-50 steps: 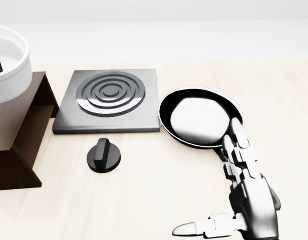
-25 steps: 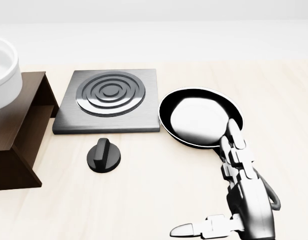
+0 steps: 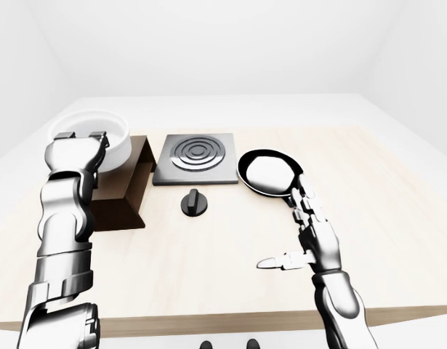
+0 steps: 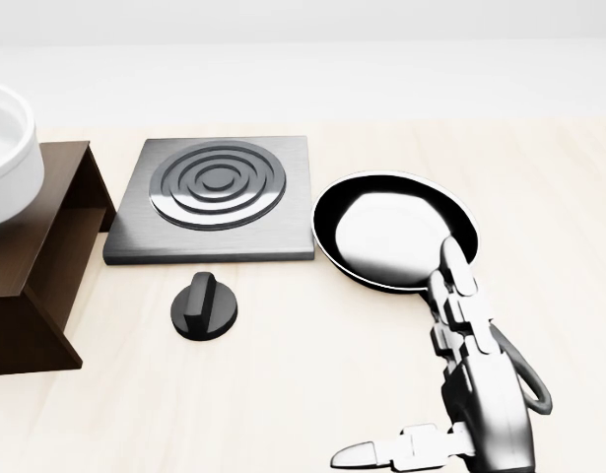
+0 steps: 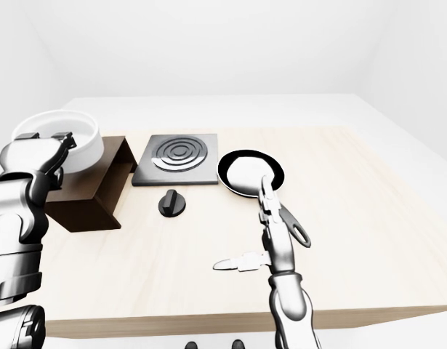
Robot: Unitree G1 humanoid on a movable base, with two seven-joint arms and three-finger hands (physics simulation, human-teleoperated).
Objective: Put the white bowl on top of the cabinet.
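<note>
At far left of the left-eye view, left hand [image 3: 79,150] raised at the near rim of the white bowl [image 3: 99,131], knuckles toward the camera; fingers hidden behind the palm, so impossible to tell whether clamped on the rim or merely resting against it. White bowl sitting on top of the dark brown cabinet [image 3: 125,196], overhanging the cabinet's left part, at about 10 o'clock from the middle of the table [image 3: 208,269]. In the head view, only a slice of the bowl visible at the left edge, above the cabinet top.

Next rightward, a grey square hob plate [image 4: 216,195] with concentric rings, lying flat on the table just beside the cabinet's right edge. At 6 o'clock from the plate, a round black knob [image 4: 204,306], apart from the plate and standing alone on the wood.

Further right, a black frying pan [image 4: 393,231], its rim almost touching the plate's right edge, inside showing a bright glare. Pan handle running toward 5 o'clock, mostly covered by the right hand; its looped end peeking out at the hand's right side in the head view.

At lower right, right hand [image 4: 450,379] held over the table, fingers spread apart and straight, two pointing toward 12 o'clock with tips over the pan's near rim, thumb stretched toward 9 o'clock. Nothing gripped in it.
</note>
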